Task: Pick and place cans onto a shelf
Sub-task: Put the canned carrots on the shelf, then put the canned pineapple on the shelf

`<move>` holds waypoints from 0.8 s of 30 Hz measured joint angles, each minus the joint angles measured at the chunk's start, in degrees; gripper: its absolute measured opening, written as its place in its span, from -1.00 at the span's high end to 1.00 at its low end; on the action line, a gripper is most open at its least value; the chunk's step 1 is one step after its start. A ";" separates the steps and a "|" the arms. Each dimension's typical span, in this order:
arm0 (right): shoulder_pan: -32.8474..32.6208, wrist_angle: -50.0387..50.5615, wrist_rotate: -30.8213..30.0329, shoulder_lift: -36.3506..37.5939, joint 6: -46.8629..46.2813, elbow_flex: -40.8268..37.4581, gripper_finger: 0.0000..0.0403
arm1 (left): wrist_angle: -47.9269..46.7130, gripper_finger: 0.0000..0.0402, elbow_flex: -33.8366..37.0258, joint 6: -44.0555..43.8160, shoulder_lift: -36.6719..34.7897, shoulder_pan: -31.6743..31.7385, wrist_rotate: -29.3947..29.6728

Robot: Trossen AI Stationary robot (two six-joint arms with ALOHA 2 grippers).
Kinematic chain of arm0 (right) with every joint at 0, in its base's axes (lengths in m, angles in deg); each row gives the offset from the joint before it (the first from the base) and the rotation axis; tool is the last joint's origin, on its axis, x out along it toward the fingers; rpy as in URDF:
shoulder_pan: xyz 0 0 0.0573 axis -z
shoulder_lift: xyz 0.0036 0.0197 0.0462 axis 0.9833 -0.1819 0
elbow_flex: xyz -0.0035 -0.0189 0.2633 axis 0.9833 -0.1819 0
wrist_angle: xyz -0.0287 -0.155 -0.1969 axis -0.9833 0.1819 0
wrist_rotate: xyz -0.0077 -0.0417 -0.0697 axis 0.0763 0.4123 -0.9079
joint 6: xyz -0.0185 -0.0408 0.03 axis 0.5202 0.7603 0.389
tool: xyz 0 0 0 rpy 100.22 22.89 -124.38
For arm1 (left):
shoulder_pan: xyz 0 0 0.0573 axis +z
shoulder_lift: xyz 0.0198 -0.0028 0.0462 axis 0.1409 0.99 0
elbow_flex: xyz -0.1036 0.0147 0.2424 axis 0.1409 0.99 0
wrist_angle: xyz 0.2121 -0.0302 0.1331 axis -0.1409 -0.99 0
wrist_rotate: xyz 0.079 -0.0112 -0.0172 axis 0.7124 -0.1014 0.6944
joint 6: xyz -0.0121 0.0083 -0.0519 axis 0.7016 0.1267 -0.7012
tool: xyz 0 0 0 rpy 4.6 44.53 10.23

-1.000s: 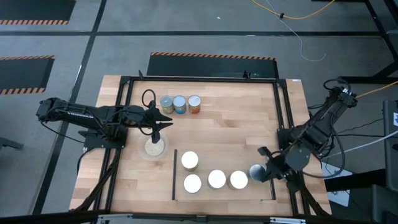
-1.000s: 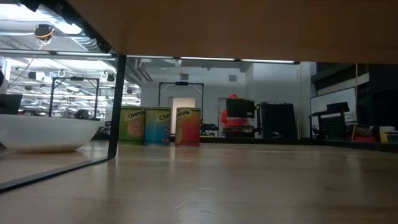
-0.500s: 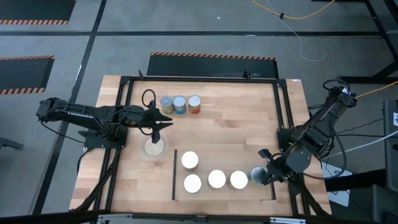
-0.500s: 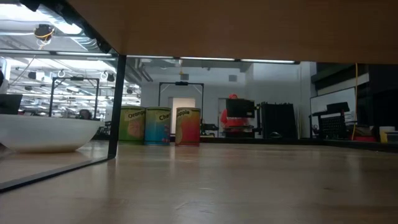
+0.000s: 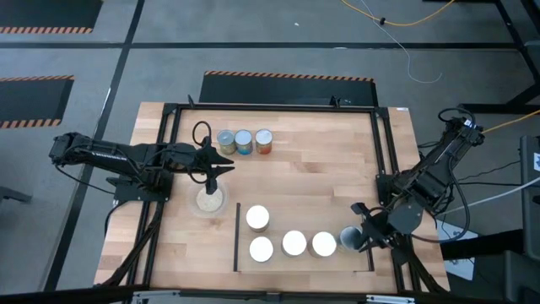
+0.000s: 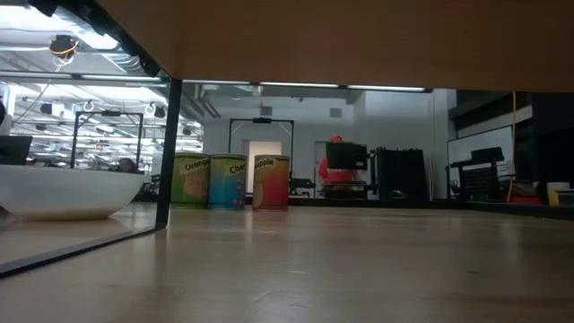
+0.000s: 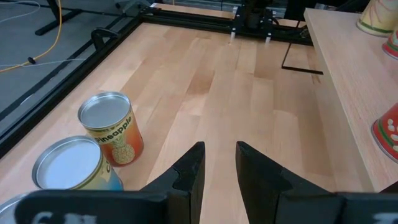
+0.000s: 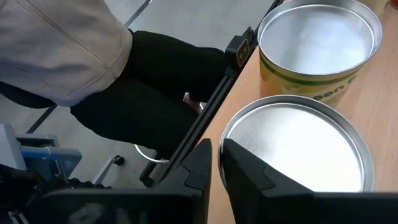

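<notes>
"Placing that last one at the right end, are you? Where is it?" the technician asks.

"My right gripper [image 5: 361,236] is at the near right corner of the shelf [image 5: 278,226]. The grey-topped can [image 5: 348,240] is right against it, just beside the rightmost of the 4 cans [image 5: 324,244] already on the panel. The black bar [image 5: 372,253] is on its other side."

"And your jaws?"

"Nearly closed, with only a thin slit between my fingers [image 8: 202,165]. I see nothing in that slit. The can's lid lies just beside the fingers, not between them, and I cannot tell whether I touch its rim. My left gripper [image 5: 215,171] waits over the dish [image 5: 210,201], its jaws a little apart and empty. It is near the 3 cans [image 5: 244,142] on the far side of the table."

"So how do you finish well?"

"I judge this can is all but placed. I should check that its base sits wholly on the wood, clear of the bar. Then I should back off toward the right and lift straight up, so I don't nudge it into its neighbour. I'd also go slowly on that side, because 1 person [image 8: 74,43] sits just past the table edge."
</notes>
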 joint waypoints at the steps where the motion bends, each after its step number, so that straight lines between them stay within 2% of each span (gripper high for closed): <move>1: 0.00 -0.03 0.00 0.00 0.00 0.00 0.74 | 0.00 0.58 0.00 0.00 0.00 -0.02 0.00; 10: 0.00 -0.20 0.00 0.00 -0.28 0.00 0.53 | 0.02 0.58 0.00 0.02 0.00 0.01 0.00; 13: 0.00 -0.88 0.08 0.00 -0.31 -0.07 0.53 | 0.01 0.58 0.00 0.02 0.00 -0.02 0.00; 19: -0.01 -2.25 5.95 -0.01 0.04 1.34 0.53 | 0.02 0.58 0.00 0.02 0.00 0.01 0.00; 24: 0.04 -2.27 5.81 0.04 4.22 4.21 0.53 | 0.00 0.58 0.00 0.02 0.00 -0.01 0.00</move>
